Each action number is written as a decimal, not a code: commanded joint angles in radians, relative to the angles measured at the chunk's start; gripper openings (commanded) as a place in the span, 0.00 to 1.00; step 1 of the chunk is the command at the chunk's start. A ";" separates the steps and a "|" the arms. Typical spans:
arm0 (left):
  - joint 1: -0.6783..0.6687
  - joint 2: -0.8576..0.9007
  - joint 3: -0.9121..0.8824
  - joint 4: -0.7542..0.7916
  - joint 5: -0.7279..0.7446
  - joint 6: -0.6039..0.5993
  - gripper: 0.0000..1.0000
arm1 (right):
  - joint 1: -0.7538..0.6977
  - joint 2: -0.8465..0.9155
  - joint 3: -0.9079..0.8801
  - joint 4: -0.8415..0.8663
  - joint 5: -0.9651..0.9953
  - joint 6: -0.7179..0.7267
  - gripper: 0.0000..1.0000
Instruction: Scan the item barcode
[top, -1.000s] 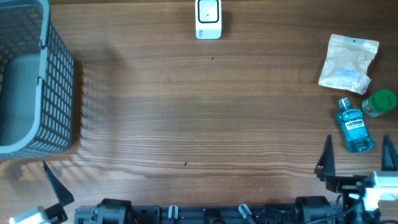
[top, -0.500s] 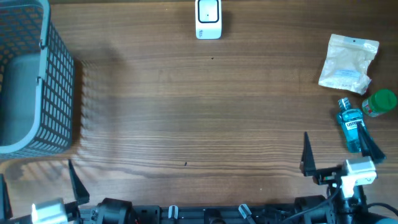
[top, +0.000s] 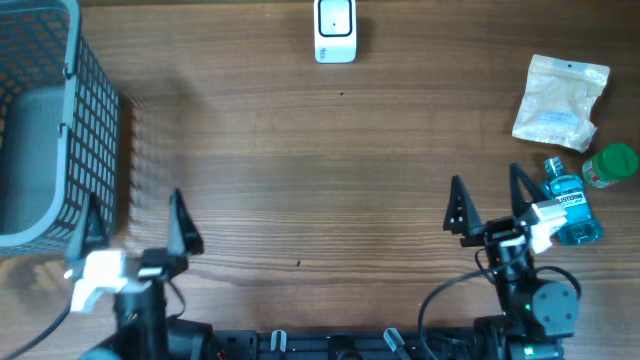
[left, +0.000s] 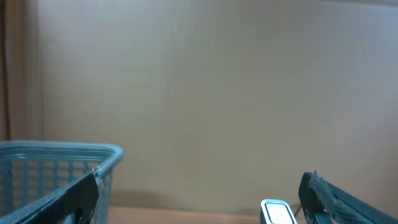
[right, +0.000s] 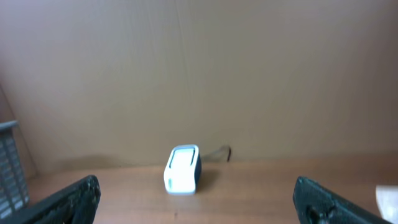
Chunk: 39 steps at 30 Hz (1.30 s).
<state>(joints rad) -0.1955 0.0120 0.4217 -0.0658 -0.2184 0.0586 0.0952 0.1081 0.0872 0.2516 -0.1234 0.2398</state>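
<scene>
since a second ago: both arms have come forward from the near edge of the table (top: 320, 170), toward the scanner's row. the left gripper (top: 135, 215), then only a finger tip at the bottom corner, now sits far left of the scanner (top: 335, 30) and much nearer the arms, by the near corner of the basket (top: 55, 130). the right gripper (top: 487, 188) has swung inward and down; it is now right of the scanner and well nearer the arms. both sets of fingers stand spread wide, nothing between them, same as before. nothing on the table has shifted.

the bottle (top: 572, 208): far right of the scanner, well apart from it, lying flat with its cap end pointing toward the scanner's side of the table. clear plastic, blue liquid, white label reading listerine. the right gripper's outer finger is just beside it, and the arm's white part covers its left edge from above; cannot tell if they touch.

just beyond the bottle, a green-lidded jar (top: 612, 165); closer still to the scanner's row, a pale sealed pouch (top: 560, 98).

right wrist view: the scanner stands upright, white front, centred between the open fingers.
</scene>
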 joint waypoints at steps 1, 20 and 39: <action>-0.005 -0.007 -0.151 0.069 0.001 -0.049 1.00 | 0.004 0.011 -0.082 0.084 0.022 -0.035 1.00; -0.005 -0.007 -0.414 0.029 0.025 -0.041 1.00 | 0.004 0.395 -0.082 -0.040 0.018 0.035 1.00; 0.085 -0.008 -0.414 0.001 0.064 -0.052 1.00 | 0.004 0.809 -0.082 -0.088 0.018 0.107 1.00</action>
<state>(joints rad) -0.1879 0.0120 0.0135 -0.0608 -0.1837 0.0235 0.0952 0.8719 0.0063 0.1688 -0.1196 0.3363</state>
